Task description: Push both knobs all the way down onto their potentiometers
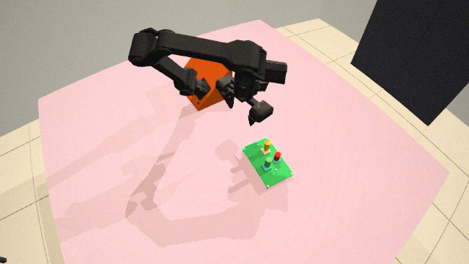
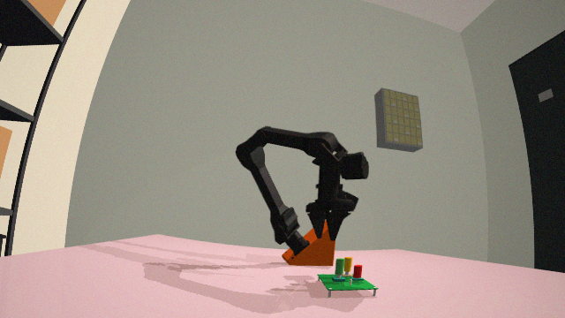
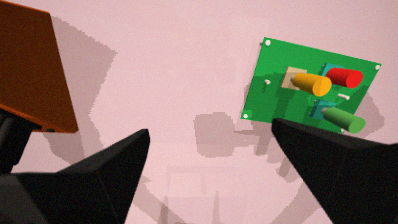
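The green circuit board [image 1: 272, 180] [image 2: 339, 286] [image 3: 280, 59] stands level on short legs. The red knob [image 1: 277, 156] [image 2: 357, 271] [image 3: 345, 78] appears to sit against its blue potentiometer. The green knob [image 1: 268, 161] [image 2: 340, 266] [image 3: 345, 120] stands higher, with a short piece of grey shaft showing above its blue potentiometer. The yellow knob [image 1: 267, 145] [image 2: 348, 264] [image 3: 312, 84] also shows some shaft above its tan potentiometer. My gripper [image 1: 240, 115] [image 2: 326, 238] [image 3: 211, 129] is wide open and empty, above and beside the board on the arm's base side, touching nothing.
The orange base block [image 1: 215, 78] [image 2: 322, 253] [image 3: 35, 65] is behind the gripper. Small white pins stand on the board near the knobs. The pink table [image 1: 348, 176] [image 2: 199, 256] [image 3: 165, 60] carries the arm's shadow.
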Controlling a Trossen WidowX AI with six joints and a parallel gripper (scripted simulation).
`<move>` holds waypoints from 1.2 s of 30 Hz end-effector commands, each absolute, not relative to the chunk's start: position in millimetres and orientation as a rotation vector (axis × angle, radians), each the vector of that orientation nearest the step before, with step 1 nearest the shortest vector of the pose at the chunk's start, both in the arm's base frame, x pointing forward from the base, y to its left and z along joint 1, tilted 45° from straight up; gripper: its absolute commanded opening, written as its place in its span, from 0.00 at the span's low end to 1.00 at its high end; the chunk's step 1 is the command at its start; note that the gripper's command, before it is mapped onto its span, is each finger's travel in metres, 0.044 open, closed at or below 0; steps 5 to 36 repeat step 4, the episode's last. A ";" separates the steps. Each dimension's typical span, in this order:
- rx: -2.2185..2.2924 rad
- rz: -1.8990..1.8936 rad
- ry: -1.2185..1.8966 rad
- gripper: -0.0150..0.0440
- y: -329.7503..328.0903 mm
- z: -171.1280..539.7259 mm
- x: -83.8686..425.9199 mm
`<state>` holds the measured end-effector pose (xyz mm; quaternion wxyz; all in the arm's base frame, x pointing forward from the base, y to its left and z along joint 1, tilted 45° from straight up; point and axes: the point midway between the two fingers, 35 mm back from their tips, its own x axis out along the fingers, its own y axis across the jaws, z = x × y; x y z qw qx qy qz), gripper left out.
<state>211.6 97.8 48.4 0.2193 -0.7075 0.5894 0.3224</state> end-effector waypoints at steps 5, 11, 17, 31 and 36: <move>-1.951 0.891 1.636 1.00 97.1 47.4 210.2; -1.951 0.891 1.636 1.00 97.1 47.4 210.2; -1.951 0.891 1.636 1.00 97.1 47.4 210.2; -1.951 0.891 1.636 1.00 97.1 47.4 210.2; -1.951 0.891 1.636 1.00 97.1 47.4 210.2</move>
